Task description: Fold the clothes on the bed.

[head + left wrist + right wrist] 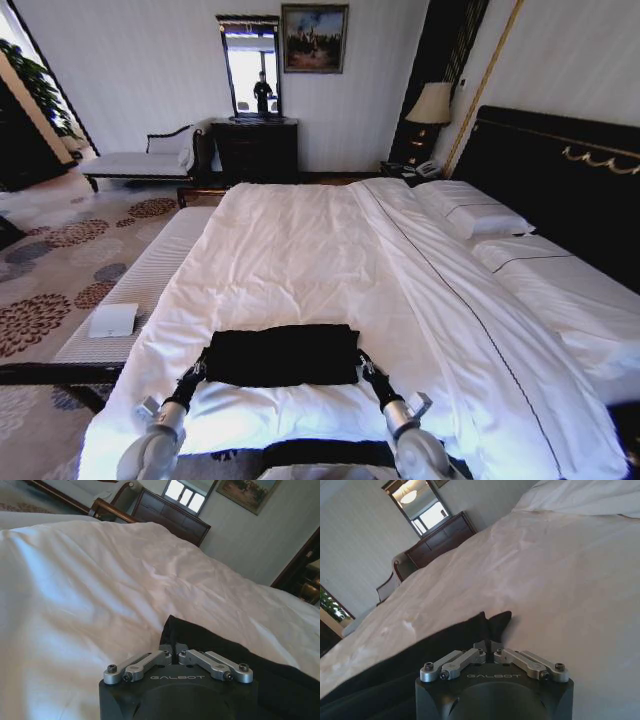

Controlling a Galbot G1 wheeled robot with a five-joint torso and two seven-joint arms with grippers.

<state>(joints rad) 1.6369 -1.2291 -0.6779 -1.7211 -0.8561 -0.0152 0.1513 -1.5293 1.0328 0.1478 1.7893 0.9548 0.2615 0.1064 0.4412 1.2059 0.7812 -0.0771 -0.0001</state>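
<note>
The clothes (283,355), a black garment lying as a flat rectangle, rest on the near end of the bed (300,240). My left gripper (200,368) sits at its left edge and my right gripper (365,366) at its right edge. In the left wrist view the left gripper (174,647) is shut, its tips meeting on the edge of the black cloth (240,660). In the right wrist view the right gripper (488,645) is shut on a raised corner of the cloth (420,650). No lettering is visible on the fabric.
A white-cushioned bench (140,290) runs along the bed's left side with a small flat white object (112,320) on it. Pillows (470,215) and a dark headboard (560,170) lie to the right. A dresser (255,150) stands at the far wall.
</note>
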